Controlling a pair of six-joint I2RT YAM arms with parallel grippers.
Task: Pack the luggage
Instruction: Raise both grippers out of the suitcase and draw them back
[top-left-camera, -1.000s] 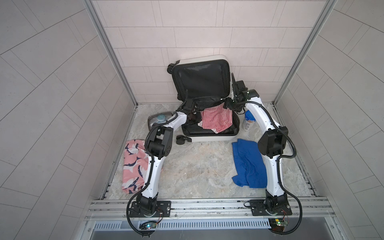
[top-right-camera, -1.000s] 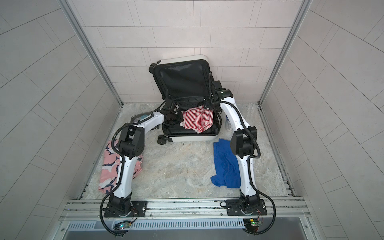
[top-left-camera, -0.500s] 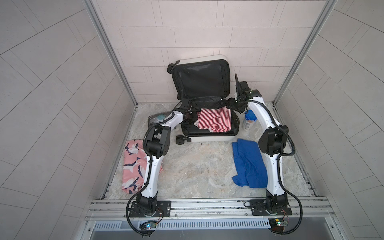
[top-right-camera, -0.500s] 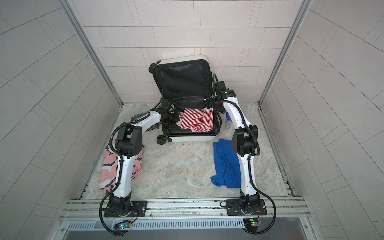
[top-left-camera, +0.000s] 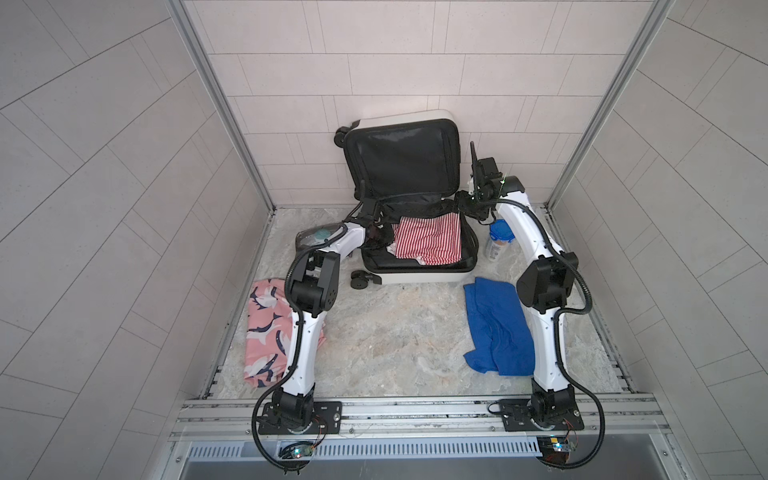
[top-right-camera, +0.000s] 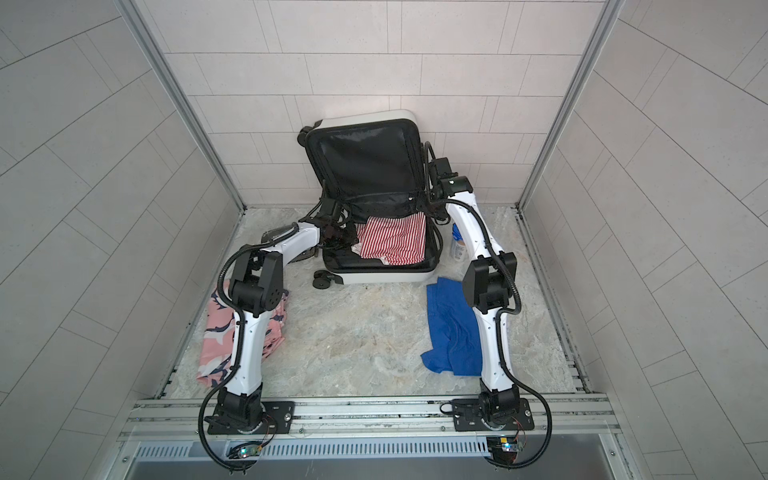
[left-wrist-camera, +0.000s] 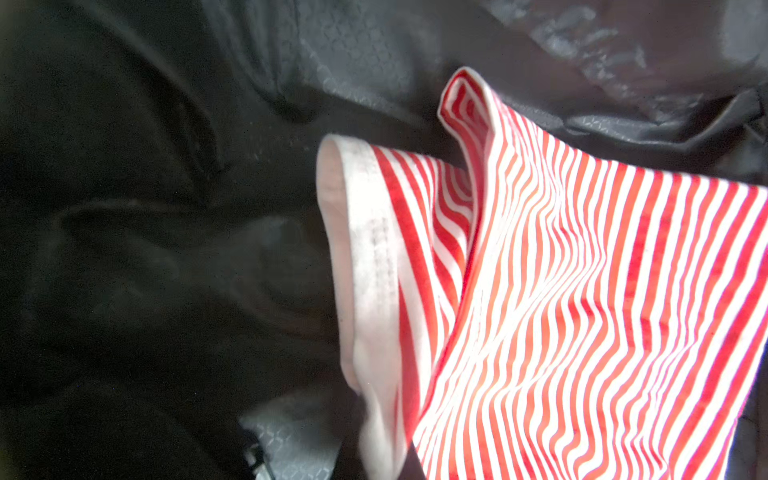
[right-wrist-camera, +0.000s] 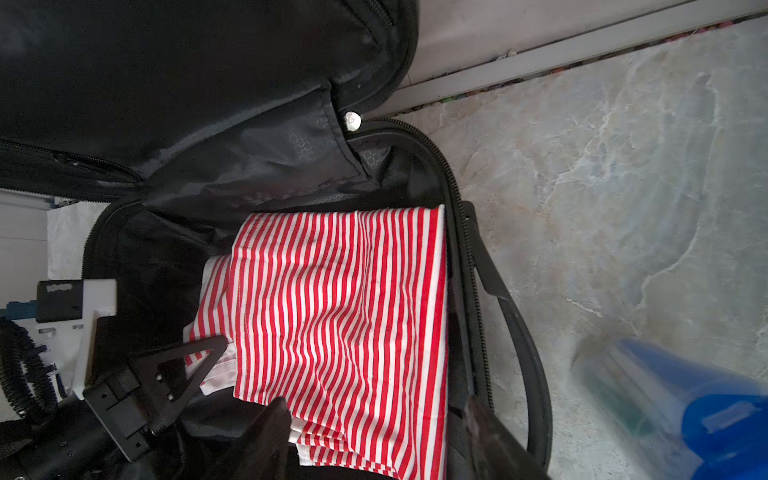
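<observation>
Contents of worktop (top-left-camera: 395, 332), marble-patterned, listed from left to right.

1. Pink cloth (top-left-camera: 264, 328) with dark shark print: lies flat at the left edge, partly under the left arm.
2. Clear black-trimmed pouch (top-left-camera: 316, 237): lies near the back left, just beside the luggage, with the left forearm over it.
3. Left gripper (right-wrist-camera: 208, 349): reaches into the left side of the luggage base. Jaws together, the tip at the white-hemmed edge of the striped garment. Whether any cloth is pinched cannot be told.
4. Luggage (top-left-camera: 415, 276), a white hard-shell suitcase: sits at the back centre of the worktop in both top views. It is open, with the base flat and the black-lined lid upright against the tiled wall. One black wheel (top-left-camera: 359, 280) shows at its front left corner.
5. Red-and-white striped garment (top-left-camera: 430, 243): lies folded inside the base, toward the right side.
6. Right gripper (right-wrist-camera: 376, 403): hangs over the right rear of the base, above the garment. Jaws apart, nothing between them.
7. White bottle (top-left-camera: 495, 247) with blue cap: stands upright just right of the luggage.
8. Blue cloth (top-left-camera: 494, 328): lies rumpled at the front right, apart from the luggage.
</observation>
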